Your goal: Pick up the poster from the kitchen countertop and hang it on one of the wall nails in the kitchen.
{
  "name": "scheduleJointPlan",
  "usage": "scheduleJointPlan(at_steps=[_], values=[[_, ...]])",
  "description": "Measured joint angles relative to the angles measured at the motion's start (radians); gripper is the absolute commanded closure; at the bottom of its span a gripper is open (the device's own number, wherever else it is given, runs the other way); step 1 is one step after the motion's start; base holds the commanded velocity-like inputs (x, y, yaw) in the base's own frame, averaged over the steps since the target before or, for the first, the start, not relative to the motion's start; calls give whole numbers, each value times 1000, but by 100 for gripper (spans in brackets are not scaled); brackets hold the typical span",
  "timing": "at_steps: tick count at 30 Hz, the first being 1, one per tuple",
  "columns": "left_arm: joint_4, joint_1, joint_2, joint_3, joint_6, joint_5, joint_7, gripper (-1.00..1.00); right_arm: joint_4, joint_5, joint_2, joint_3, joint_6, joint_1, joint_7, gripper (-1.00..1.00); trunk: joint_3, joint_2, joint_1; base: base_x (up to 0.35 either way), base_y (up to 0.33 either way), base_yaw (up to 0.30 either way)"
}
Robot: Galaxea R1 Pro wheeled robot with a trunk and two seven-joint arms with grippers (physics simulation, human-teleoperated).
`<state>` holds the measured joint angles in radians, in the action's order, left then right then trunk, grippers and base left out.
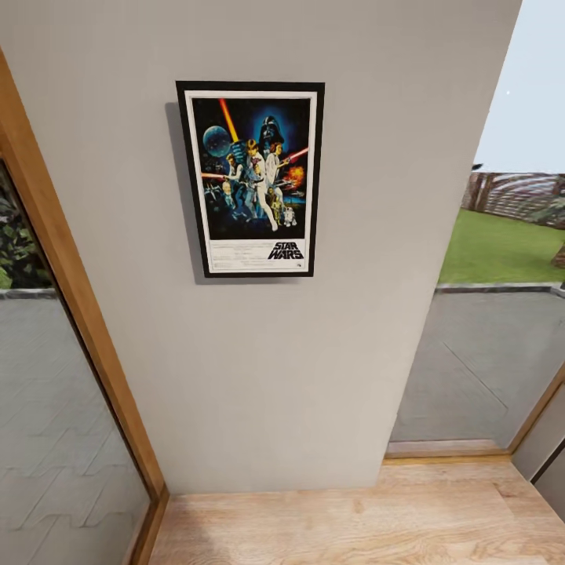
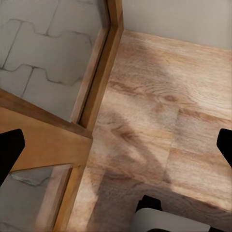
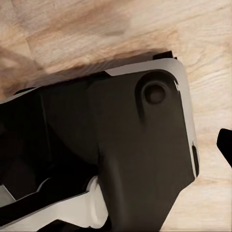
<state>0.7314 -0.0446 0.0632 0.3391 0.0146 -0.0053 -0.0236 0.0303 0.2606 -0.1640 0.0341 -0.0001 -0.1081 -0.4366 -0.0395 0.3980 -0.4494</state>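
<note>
Head view: the upright black-framed Star Wars poster with its white border [image 1: 251, 179] sits flat against the pale grey wall panel [image 1: 298, 377], well above the light wood plank floor [image 1: 345, 522]. It casts a narrow shadow down its left edge, so it stands slightly proud of the wall. We judge it is hanging from a nail hidden behind the frame; no nail head can be made out. Nothing is touching the poster.

A wooden-framed glass door [image 1: 74, 314] stands to the left of the panel. To the right, glazing gives onto grey paving and a green lawn [image 1: 502, 247].

Left wrist view: the camera looks down at the plank floor and the wooden door frame [image 2: 99, 92]. The left pincer [image 2: 116, 150] shows as two dark fingertips at opposite edges of the picture, spread wide, with nothing between them.

Right wrist view: a black and white part of the robot's own body [image 3: 121, 159] lies over the floor. One dark fingertip [image 3: 225, 145] of the right pincer sits at the picture's edge; we cannot tell how far that pincer is open, and no held object is visible.

Judgement: both arms point down and away from the wall, consistent with the hanging step being complete.
</note>
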Motion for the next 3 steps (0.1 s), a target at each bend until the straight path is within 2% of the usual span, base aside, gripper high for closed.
scheduleJointPlan(at_steps=[3], values=[[0, 0, 0, 0, 0, 0, 0, -100, -4, 0, 0, 1, 0, 0, 0, -100, 0, 0, 0, 0, 0, 0]])
